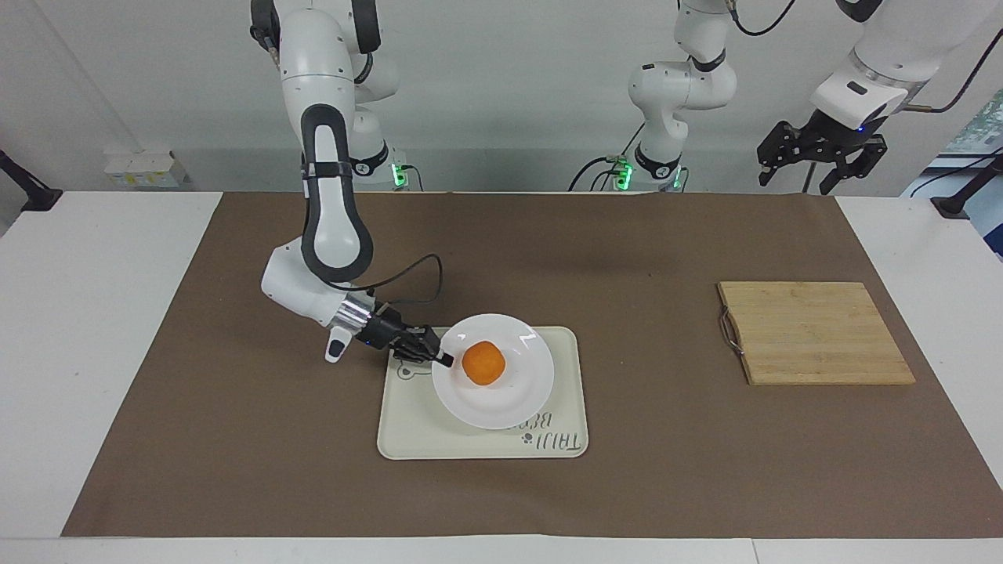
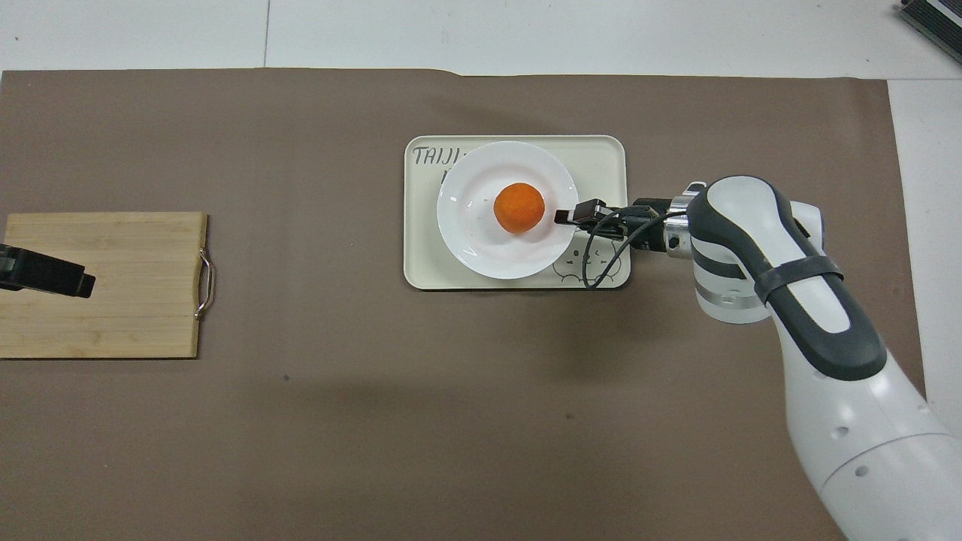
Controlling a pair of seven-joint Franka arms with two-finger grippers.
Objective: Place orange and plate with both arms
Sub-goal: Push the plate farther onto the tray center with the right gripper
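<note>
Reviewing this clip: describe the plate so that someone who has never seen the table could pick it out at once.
On the brown mat, find the cream bear-printed tray mid-table. The plate is over it, gripped at its rim by the right gripper, with the orange on it. It is round, glossy white and unmarked, unlike the rectangular lettered tray and the wooden cutting board.

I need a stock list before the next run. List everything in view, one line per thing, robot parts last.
orange: one, bright orange, on the plate.
plate: one, glossy white, over the tray, its rim gripped by the right pincer.
tray: one, cream with a bear drawing and lettering, mid-table on the mat.
cutting board: one, light wood with a metal handle, toward the left arm's end of the table.
mat: one, brown, covering most of the table.
table: one, white.
right pincer: one, black, shut on the plate's rim.
left pincer: one, black, open, waiting raised over the cutting board.
</note>
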